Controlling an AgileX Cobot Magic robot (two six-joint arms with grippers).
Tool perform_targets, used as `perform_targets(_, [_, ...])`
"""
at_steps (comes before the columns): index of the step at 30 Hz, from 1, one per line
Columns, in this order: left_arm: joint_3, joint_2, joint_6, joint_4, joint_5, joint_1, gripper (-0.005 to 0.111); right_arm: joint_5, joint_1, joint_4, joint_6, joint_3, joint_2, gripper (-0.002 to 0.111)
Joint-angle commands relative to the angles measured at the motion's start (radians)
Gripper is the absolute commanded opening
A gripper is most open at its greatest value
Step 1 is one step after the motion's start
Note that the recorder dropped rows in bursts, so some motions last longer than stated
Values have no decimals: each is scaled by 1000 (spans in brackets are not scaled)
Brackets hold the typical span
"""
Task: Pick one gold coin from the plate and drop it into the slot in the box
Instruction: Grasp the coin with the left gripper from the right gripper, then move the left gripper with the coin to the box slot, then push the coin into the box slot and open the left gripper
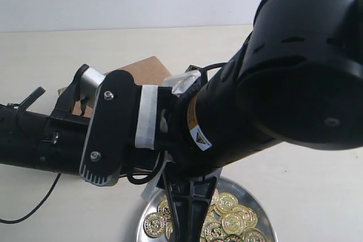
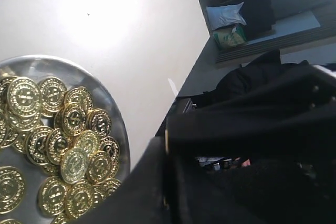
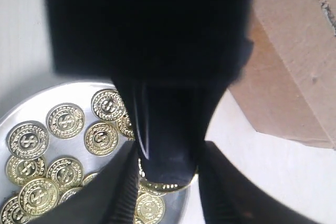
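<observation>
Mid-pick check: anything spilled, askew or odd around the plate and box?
No spill seen: the gold coins lie inside the plate; the box looks intact. Oddity: a black part sits between the spread fingers of the right gripper, over the coins.

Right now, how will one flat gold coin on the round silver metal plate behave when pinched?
Likely slippery: gold coins and plate both look glossy. Thin and overlapping, so one may slide or drag neighbours.

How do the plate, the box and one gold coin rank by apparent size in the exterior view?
Plate and box: cannot rank; arms hide much of both, and the frame crops the plate.
Gold coin: clearly smallest.
</observation>
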Motion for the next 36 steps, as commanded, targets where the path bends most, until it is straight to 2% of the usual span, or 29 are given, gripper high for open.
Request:
perform_targets(1, [-5, 0, 15, -3, 1, -6, 0, -9, 3, -1, 47, -7, -2, 54])
perform_targets(3, [-5, 0, 15, -3, -1, -6, 0, 2, 3, -43, 112, -7, -2, 70])
perform_targets(4, [-5, 0, 17, -3, -3, -6, 0, 18, 3, -66, 144, -7, -2, 73])
perform_targets(9, [-5, 0, 49, -3, -29, -6, 0, 113, 3, -89, 166, -7, -2, 70])
perform_targets(13, [-5, -8, 77, -3, -107, -3, 0, 186, 3, -89, 230, -7, -2, 53])
perform_targets(19, [-5, -79, 77, 31, -189, -3, 0, 208, 3, -89, 331, -7, -8, 2])
perform_targets(27, [-21, -298, 51, 221, -340, -3, 0, 25, 3, 28, 356, 62, -48, 0])
perform_targets(35, [-151, -478, -21, 583, -592, -2, 0, -39, 3, 70, 346, 192, -54, 0])
perform_targets(36, [-183, -481, -21, 689, -638, -2, 0, -64, 3, 70, 346, 221, -54, 0])
